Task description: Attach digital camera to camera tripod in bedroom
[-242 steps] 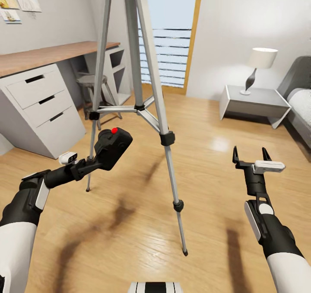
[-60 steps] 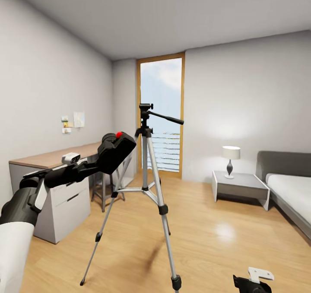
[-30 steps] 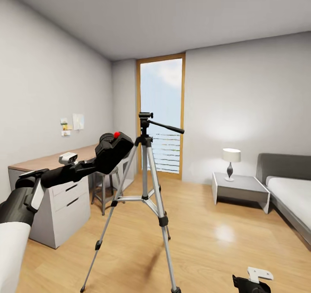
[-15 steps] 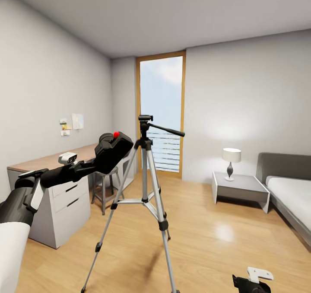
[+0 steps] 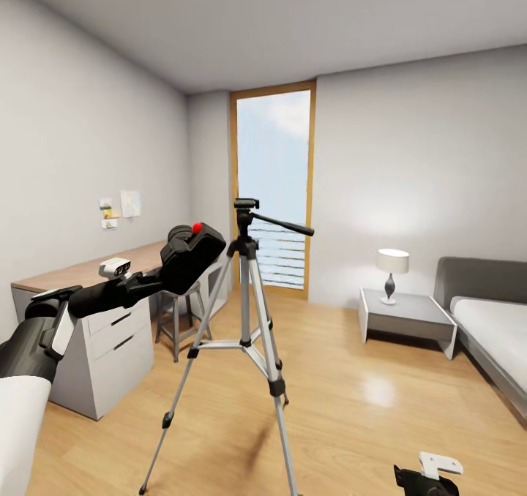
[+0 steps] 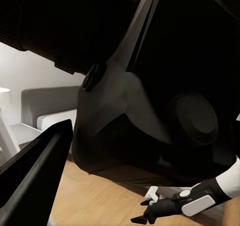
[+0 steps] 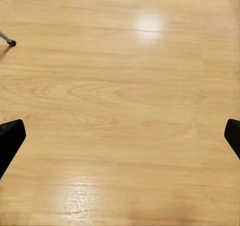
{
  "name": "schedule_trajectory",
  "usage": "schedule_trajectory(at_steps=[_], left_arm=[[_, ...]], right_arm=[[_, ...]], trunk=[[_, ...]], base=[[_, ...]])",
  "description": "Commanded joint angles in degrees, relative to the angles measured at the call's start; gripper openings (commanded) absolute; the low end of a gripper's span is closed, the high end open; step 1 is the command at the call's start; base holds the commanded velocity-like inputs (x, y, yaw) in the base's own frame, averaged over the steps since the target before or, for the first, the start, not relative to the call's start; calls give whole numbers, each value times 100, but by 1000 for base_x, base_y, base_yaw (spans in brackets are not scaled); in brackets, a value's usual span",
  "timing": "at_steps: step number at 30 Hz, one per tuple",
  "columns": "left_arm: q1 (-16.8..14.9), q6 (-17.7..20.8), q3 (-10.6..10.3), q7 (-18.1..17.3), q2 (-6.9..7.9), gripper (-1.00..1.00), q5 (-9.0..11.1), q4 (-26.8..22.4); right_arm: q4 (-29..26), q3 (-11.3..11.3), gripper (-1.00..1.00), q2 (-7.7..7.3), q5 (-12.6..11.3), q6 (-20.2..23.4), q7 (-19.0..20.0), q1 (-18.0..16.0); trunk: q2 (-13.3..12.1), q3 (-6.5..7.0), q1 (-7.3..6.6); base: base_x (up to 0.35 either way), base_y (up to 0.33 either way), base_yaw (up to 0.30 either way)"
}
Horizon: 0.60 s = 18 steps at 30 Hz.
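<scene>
The digital camera [image 5: 192, 254], matte black with a red button on top, hangs in the air at chest height with my left gripper [image 5: 162, 276] shut on it. In the left wrist view its dark body [image 6: 150, 76] sits close against the lens. The camera tripod [image 5: 246, 313] stands on the plank floor mid-room, legs spread, with its black head [image 5: 247, 205] and long handle [image 5: 285, 224] up and to the right of the camera. My right gripper [image 7: 120, 136] hangs low over the floor, open and holding nothing; its top edge [image 5: 421, 478] peeks in at the picture's bottom right.
A grey desk [image 5: 95, 335] with drawers and a stool [image 5: 179, 320] stand along the left wall. A tall wood-framed window [image 5: 272, 189] is behind the tripod. A nightstand [image 5: 406, 317] with a lamp [image 5: 393, 273] and a grey bed [image 5: 487, 320] lie to the right. One tripod foot [image 7: 11, 42] rests on the floor.
The head view has lifted from the tripod's legs to the whole room, then drifted slightly over the last second. The camera stays held in my left gripper; the right gripper stays low.
</scene>
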<state>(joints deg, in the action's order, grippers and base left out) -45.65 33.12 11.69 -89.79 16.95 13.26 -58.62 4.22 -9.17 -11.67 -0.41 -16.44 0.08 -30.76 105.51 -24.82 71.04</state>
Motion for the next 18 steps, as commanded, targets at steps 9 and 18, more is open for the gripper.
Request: schedule_trajectory(at_steps=[9,18], left_arm=[[-1,54,0,-21,1,-100,1,0],[-4,54,0,-21,1,-100,-1,0]], right_arm=[[26,-23,100,-2,-3,-43,1,-11],[26,-23,100,-2,-3,-43,1,-12]], trunk=[[-358,72,-199],[-719,151,-397]], base=[[0,0,0],[0,0,0]])
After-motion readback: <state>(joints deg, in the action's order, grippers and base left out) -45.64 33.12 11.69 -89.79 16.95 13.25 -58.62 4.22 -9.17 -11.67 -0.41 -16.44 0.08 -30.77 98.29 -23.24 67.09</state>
